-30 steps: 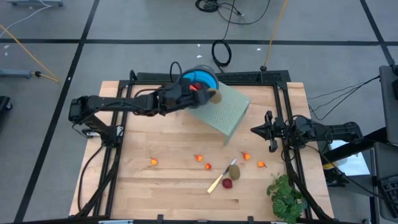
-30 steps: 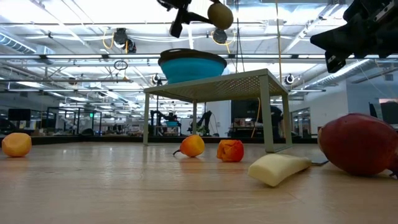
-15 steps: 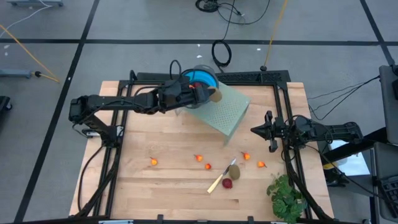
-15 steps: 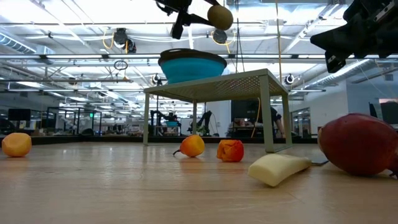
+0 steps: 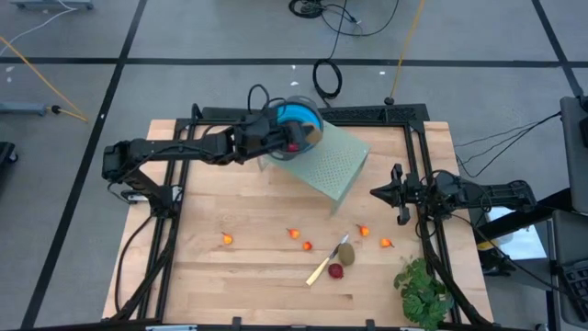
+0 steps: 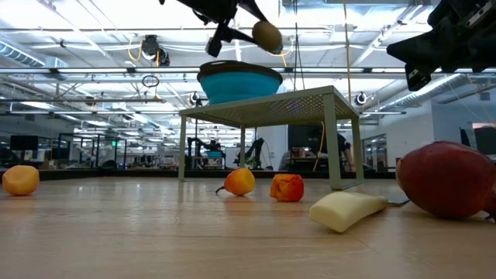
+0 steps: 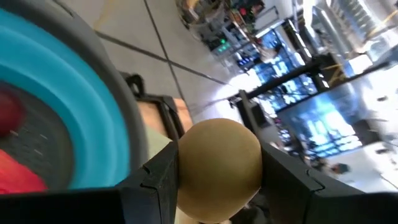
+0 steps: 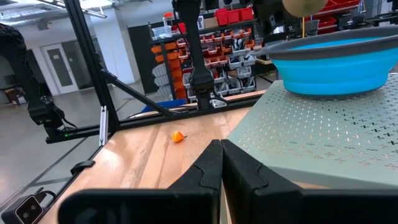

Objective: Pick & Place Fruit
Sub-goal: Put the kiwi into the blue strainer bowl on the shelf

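Observation:
My left gripper point(image 5: 309, 136) point(image 6: 260, 31) is shut on a brownish-green oval fruit point(image 7: 219, 165) point(image 6: 267, 36). It hangs over the right rim of the blue bowl point(image 5: 296, 116) point(image 6: 240, 80), which stands on a pale green perforated stand point(image 5: 333, 165). Red pieces point(image 7: 12, 143) lie in the bowl. On the wood lie a second oval point(image 5: 345, 253), a dark red ball point(image 5: 336, 270) and several tiny orange-red pieces point(image 5: 294, 233). My right gripper point(image 5: 401, 204) point(image 8: 221, 155) waits shut near the table's right edge. My left gripper pinches the oval fruit between its two fingers point(image 7: 158, 177), one on each side of its middle point(image 7: 186, 168). The fingers come roughly level from the table's left. The fruit is lifted clear, above the bowl's rim.
A pale-handled knife point(image 5: 322, 268) lies beside the oval and the red ball. A leafy green bunch point(image 5: 423, 291) sits at the near right corner. Black frame rails run along the table's edges. Bare wood shows between the stand and the fruit on the table.
My left gripper, still shut on the oval, has moved a little toward the far edge and the bowl. It has tipped and dropped slightly, and the fruit now sits lower, nearer the bowl's rim.

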Motion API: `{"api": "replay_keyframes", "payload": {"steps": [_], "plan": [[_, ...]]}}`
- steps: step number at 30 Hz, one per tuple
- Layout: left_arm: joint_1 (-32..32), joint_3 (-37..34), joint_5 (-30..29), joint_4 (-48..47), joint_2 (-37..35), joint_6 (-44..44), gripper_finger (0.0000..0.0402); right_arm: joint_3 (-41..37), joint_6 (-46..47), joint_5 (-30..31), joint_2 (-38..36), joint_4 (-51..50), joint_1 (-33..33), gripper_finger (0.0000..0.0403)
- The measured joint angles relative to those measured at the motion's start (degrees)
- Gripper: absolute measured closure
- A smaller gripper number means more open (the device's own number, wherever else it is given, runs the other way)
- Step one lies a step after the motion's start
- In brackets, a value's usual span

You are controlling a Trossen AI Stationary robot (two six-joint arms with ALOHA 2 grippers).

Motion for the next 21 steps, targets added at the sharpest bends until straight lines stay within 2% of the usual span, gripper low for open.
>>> {"api": "replay_keyframes", "payload": {"steps": [7,11,17,21], "plan": [[-0.13,0.86,-6.11,-1.5,0.02,9.35,0.0227,0.0,-0.05,-0.02,0.0,-0.29,0.0,0.0403],[-0.57,4.63,-9.58,-4.49,0.07,18.47,0.0227,0.0,-0.2,-0.01,0.0,-0.29,0.0,0.0403],[-1.66,12.13,-16.81,-13.75,0.03,30.68,0.0227,0.0,-0.22,0.0,0.0,-0.29,0.0,0.0403],[-1.79,14.23,-19.67,-15.99,-0.02,36.49,0.0227,0.0,-1.03,0.0,0.0,-0.29,0.0,0.0403]]}}
